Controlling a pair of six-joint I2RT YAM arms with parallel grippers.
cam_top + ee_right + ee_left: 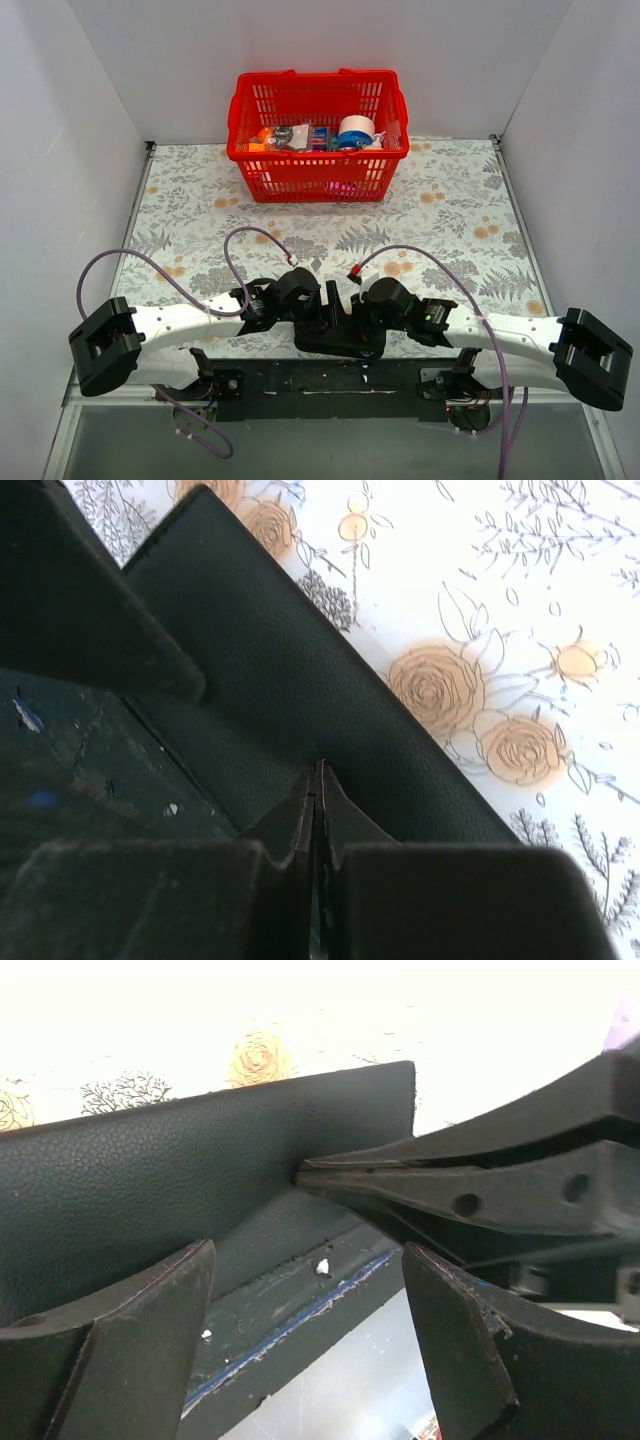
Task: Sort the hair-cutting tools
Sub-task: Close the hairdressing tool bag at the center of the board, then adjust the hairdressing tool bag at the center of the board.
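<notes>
No scissors and no slim black comb show in any view. A large flat black pouch (335,338) lies at the near edge of the table between both grippers; it also shows in the left wrist view (150,1190) and the right wrist view (290,670). My right gripper (320,767) is shut, its tips at the surface of the pouch; its closed fingers (480,1190) also show in the left wrist view. My left gripper (308,1260) is open and empty, its jaws wide apart just beside the pouch's near edge.
A red plastic basket (318,152) holding a white tape roll (355,128) and other small items stands at the back centre. The table has a floral cloth (450,220). White walls close in on three sides. A dark strip (300,378) runs along the near edge.
</notes>
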